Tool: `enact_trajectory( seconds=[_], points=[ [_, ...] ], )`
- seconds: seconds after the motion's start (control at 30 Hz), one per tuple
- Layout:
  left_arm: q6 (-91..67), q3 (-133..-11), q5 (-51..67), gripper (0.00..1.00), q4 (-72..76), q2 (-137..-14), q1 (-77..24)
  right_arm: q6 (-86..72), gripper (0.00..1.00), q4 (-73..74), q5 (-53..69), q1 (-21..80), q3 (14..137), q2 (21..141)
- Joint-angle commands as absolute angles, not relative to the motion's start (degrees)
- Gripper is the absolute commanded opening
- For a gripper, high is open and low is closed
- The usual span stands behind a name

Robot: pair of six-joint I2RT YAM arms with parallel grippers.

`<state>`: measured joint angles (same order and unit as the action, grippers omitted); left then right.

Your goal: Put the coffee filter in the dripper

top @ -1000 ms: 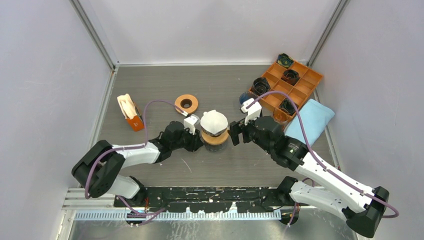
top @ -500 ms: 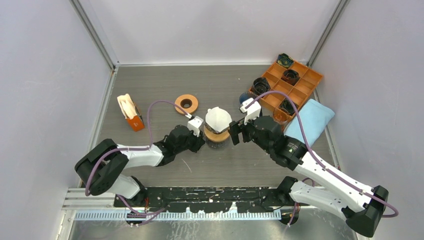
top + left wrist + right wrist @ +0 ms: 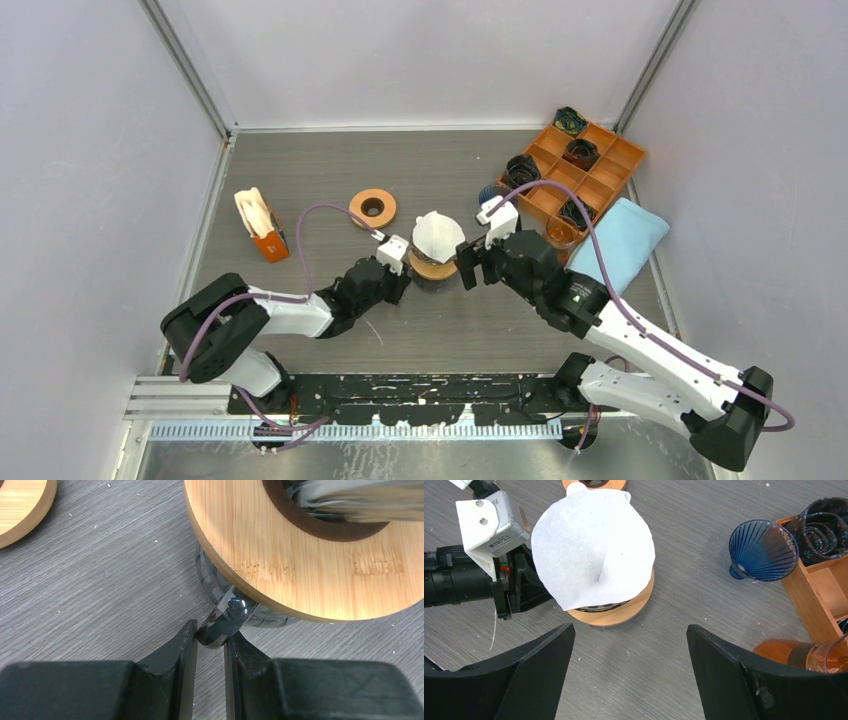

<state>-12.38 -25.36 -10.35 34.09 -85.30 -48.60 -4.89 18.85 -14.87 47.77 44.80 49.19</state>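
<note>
Grey wood-grain table (image 3: 300, 160) holds the dripper (image 3: 432, 270), coffee filter (image 3: 589, 555) seated in it; left gripper (image 3: 210, 645) pinches the handle of the glass vessel under it, right gripper (image 3: 629, 630) gapes wide, empty.

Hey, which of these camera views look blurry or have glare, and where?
Left wrist view: the dripper's glass cone looks smeared at top right, and a bright glint sits on the glass vessel's handle pinched by the left end effector. Right wrist view: the coffee filter is crisp, while the fingers of the right end effector look soft. Top view: even light, faint shadows.
</note>
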Motion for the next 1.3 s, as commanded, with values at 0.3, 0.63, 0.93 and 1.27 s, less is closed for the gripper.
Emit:
enact_trajectory(
  seconds=[0.3,0.63,0.93,1.27],
  points=[
    [-13.1,-25.3,-14.5,0.45,40.6,-83.4,-48.9,-6.7,0.85,19.6,-13.3,47.6,60.1,59.6],
    [-15.9,-22.7,-14.5,0.56,37.4,-79.8,-48.9,-6.8,0.64,24.8,-13.1,47.5,68.7,71.5],
    [-18.5,-22.1,-13.8,0.6,32.0,-75.5,-48.9,-6.7,0.58,25.7,-8.9,47.6,72.0,77.4],
    [-19.3,-22.2,-12.6,0.62,30.9,-75.8,-48.8,-7.4,0.54,25.6,-8.2,47.1,73.0,81.9]
  ],
)
